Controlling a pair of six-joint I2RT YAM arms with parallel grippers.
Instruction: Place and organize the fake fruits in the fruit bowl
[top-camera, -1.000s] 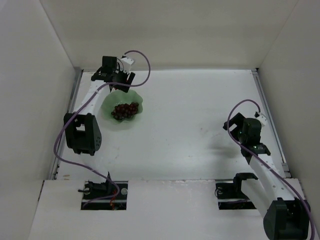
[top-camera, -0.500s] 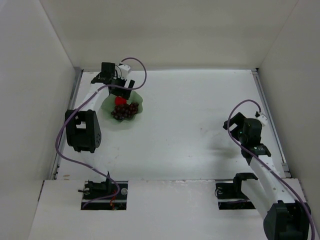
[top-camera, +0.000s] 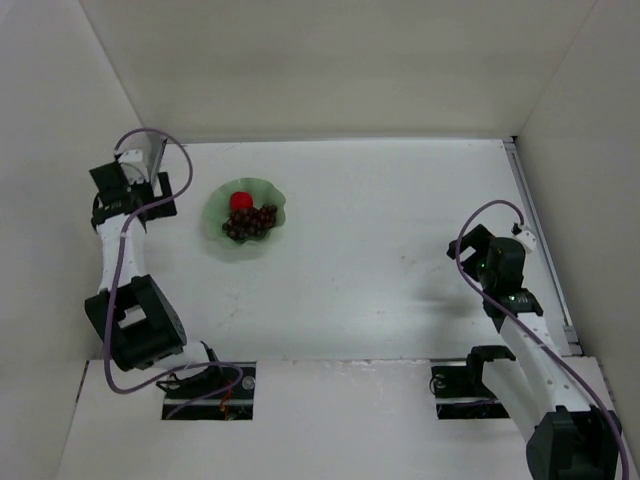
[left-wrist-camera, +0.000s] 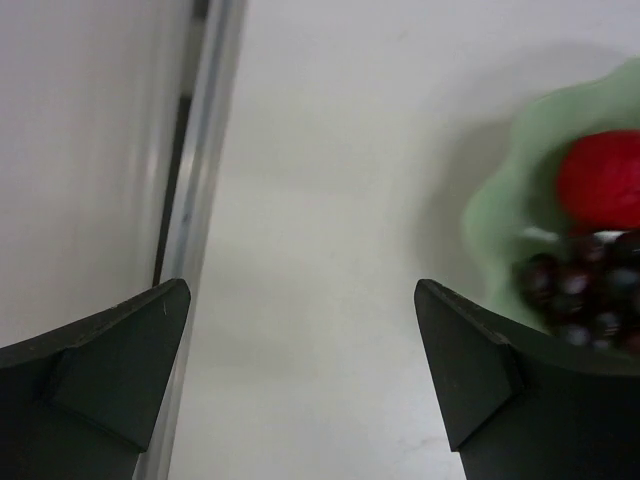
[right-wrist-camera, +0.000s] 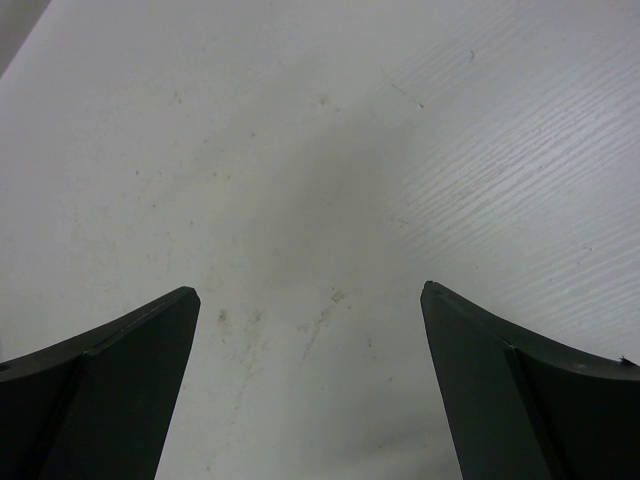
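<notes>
The mint-green fruit bowl (top-camera: 222, 228) stands at the back left of the table. In it lie the dark grape bunch (top-camera: 250, 222) and the glossy red fruit (top-camera: 241, 200), side by side. The left wrist view shows the bowl (left-wrist-camera: 497, 215) at its right edge with the red fruit (left-wrist-camera: 600, 180) and grapes (left-wrist-camera: 585, 290) inside. My left gripper (top-camera: 148, 190) (left-wrist-camera: 300, 300) is open and empty, left of the bowl near the table's left rail. My right gripper (top-camera: 478, 245) (right-wrist-camera: 310, 300) is open and empty over bare table at the right.
White walls enclose the table on the left, back and right. A metal rail (left-wrist-camera: 195, 200) runs along the left edge, close to my left gripper. Another rail (top-camera: 540, 240) runs along the right edge.
My left gripper has let go of the red fruit into the bowl beside the grapes and swung away to the left, toward the wall. The right arm has barely moved.
</notes>
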